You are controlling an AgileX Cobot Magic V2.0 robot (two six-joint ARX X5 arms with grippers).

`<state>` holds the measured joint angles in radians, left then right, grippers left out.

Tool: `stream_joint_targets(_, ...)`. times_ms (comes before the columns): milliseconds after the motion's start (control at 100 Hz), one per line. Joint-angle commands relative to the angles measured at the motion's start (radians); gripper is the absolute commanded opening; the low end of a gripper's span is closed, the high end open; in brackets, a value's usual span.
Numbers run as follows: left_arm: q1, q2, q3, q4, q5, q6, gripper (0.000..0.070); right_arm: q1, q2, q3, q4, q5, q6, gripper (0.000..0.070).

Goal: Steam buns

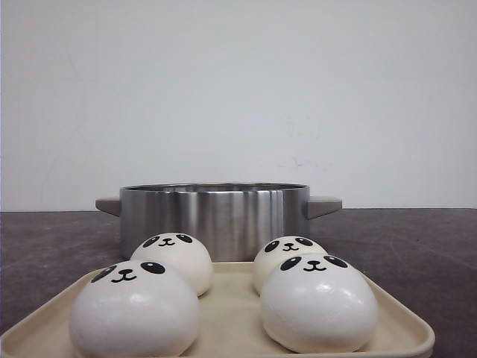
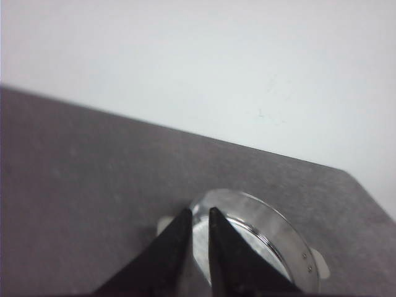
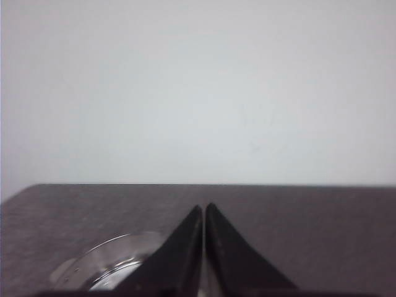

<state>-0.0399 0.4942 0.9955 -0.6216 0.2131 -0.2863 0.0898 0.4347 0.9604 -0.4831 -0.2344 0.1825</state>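
Four glossy white panda-faced buns sit on a beige tray (image 1: 406,326) at the near edge of the table: front left bun (image 1: 134,309), back left bun (image 1: 177,257), back right bun (image 1: 287,248), front right bun (image 1: 319,306). A steel pot (image 1: 216,216) with side handles stands just behind the tray. Neither gripper shows in the front view. My left gripper (image 2: 199,211) hangs above the table with its black fingers a narrow gap apart and nothing between them; the pot (image 2: 272,232) lies beyond its tips. My right gripper (image 3: 203,207) is shut and empty, with the pot (image 3: 105,267) off to one side.
The dark grey table (image 1: 417,239) runs back to a plain white wall (image 1: 238,89). The pot's grey handles (image 1: 324,205) stick out on both sides. The table's far corner shows in the left wrist view (image 2: 352,179).
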Motion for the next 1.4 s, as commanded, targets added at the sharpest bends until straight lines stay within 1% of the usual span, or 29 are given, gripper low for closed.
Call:
stream_joint_targets(0, -0.004, 0.036, 0.106, -0.018, 0.004, 0.072, 0.0006, 0.0, 0.027, 0.065, -0.009, 0.002, -0.067, 0.0006)
stream_joint_targets(50, -0.008, 0.06, 0.155, -0.022, 0.004, 0.073, 0.0007, 0.0, 0.038, 0.087, -0.003, 0.001, -0.067, 0.0005)
stream_joint_targets(80, -0.008, 0.069, 0.178, -0.024, 0.005, 0.072, 0.0036, 0.0, 0.041, 0.094, 0.006, -0.007, -0.066, 0.0006)
stream_joint_targets(100, -0.008, 0.074, 0.191, -0.025, 0.005, 0.072, 0.0069, 0.0, 0.041, 0.096, 0.014, -0.017, -0.064, 0.0007)
stream_joint_targets(120, -0.008, 0.077, 0.201, -0.026, 0.005, 0.072, 0.0116, 0.0, 0.041, 0.096, 0.025, -0.032, -0.061, 0.0012)
stream_joint_targets(150, -0.008, 0.08, 0.211, -0.026, 0.006, 0.072, 0.021, 0.0, 0.041, 0.096, 0.037, -0.06, -0.055, 0.0057)
stream_joint_targets(180, -0.008, 0.08, 0.216, -0.026, 0.006, 0.072, 0.0323, 0.0, 0.041, 0.096, 0.045, -0.082, -0.045, 0.0165)
stream_joint_targets(220, -0.008, 0.08, 0.217, -0.027, 0.006, 0.072, 0.0471, 0.0, 0.041, 0.096, 0.051, -0.097, -0.026, 0.0376)
stream_joint_targets(240, -0.009, 0.08, 0.217, -0.031, 0.006, 0.072, 0.053, 0.0, 0.041, 0.096, 0.053, -0.103, -0.017, 0.0487)
stream_joint_targets(260, -0.01, 0.079, 0.217, -0.039, 0.006, 0.072, 0.0573, 0.0, 0.041, 0.096, 0.053, -0.108, -0.006, 0.0582)
stream_joint_targets(270, -0.011, 0.079, 0.217, -0.042, 0.006, 0.072, 0.0589, 0.0, 0.041, 0.096, 0.053, -0.11, -0.002, 0.0616)
stream_joint_targets(280, -0.013, 0.079, 0.217, -0.047, 0.006, 0.071, 0.0602, 0.0, 0.041, 0.096, 0.053, -0.113, 0.003, 0.0644)
stream_joint_targets(300, -0.014, 0.079, 0.217, -0.057, 0.006, 0.068, 0.0614, 0.0, 0.041, 0.096, 0.053, -0.12, 0.01, 0.0675)
stream_joint_targets(420, -0.031, 0.08, 0.217, -0.145, 0.006, 0.06, 0.0613, 0.0, 0.045, 0.096, 0.079, -0.213, 0.017, 0.0673)
stream_joint_targets(500, -0.055, 0.08, 0.208, -0.176, 0.011, 0.057, 0.0614, 0.0, 0.061, 0.096, 0.107, -0.24, 0.027, 0.0669)
stream_joint_targets(560, -0.083, 0.08, 0.192, -0.178, 0.043, 0.058, 0.0614, 0.0, 0.089, 0.096, 0.107, -0.251, 0.043, 0.0669)
stream_joint_targets(640, -0.121, 0.085, 0.163, -0.175, 0.084, 0.056, 0.0614, 0.003, 0.142, 0.096, 0.063, -0.264, 0.05, 0.0669)
stream_joint_targets(730, -0.158, 0.089, 0.125, -0.198, 0.087, 0.042, 0.0614, 0.032, 0.216, 0.096, -0.019, -0.261, 0.044, 0.0669)
stream_joint_targets(800, -0.179, 0.091, 0.098, -0.228, 0.087, 0.039, 0.0614, 0.08, 0.273, 0.096, -0.09, -0.226, 0.035, 0.0669)
stream_joint_targets(840, -0.188, 0.092, 0.088, -0.246, 0.087, 0.041, 0.0614, 0.119, 0.307, 0.096, -0.127, -0.199, 0.014, 0.0669)
stream_joint_targets(950, -0.21, 0.093, 0.071, -0.253, 0.087, 0.043, 0.0614, 0.27, 0.398, 0.096, -0.213, -0.065, 0.005, 0.0669)
stream_joint_targets(1030, -0.225, 0.093, 0.07, -0.25, 0.087, 0.043, 0.0614, 0.409, 0.473, 0.096, -0.261, 0.056, 0.059, 0.0667)
stream_joint_targets(1110, -0.233, 0.093, 0.07, -0.245, 0.082, 0.053, 0.0613, 0.533, 0.558, 0.096, -0.286, 0.155, 0.163, 0.0666)
stream_joint_targets(1170, -0.235, 0.093, 0.07, -0.247, 0.075, 0.07, 0.0613, 0.594, 0.629, 0.096, -0.29, 0.162, 0.222, 0.0666)
stream_joint_targets(1280, -0.238, 0.093, 0.07, -0.25, 0.076, 0.081, 0.0614, 0.657, 0.767, 0.096, -0.275, 0.122, 0.311, 0.0663)
stream_joint_targets(1330, -0.243, 0.093, 0.07, -0.25, 0.076, 0.081, 0.0614, 0.679, 0.835, 0.096, -0.263, 0.119, 0.337, 0.0645)
stream_joint_targets(1390, -0.246, 0.093, 0.07, -0.25, 0.075, 0.082, 0.0614, 0.69, 0.912, 0.096, -0.252, 0.121, 0.342, 0.0612)
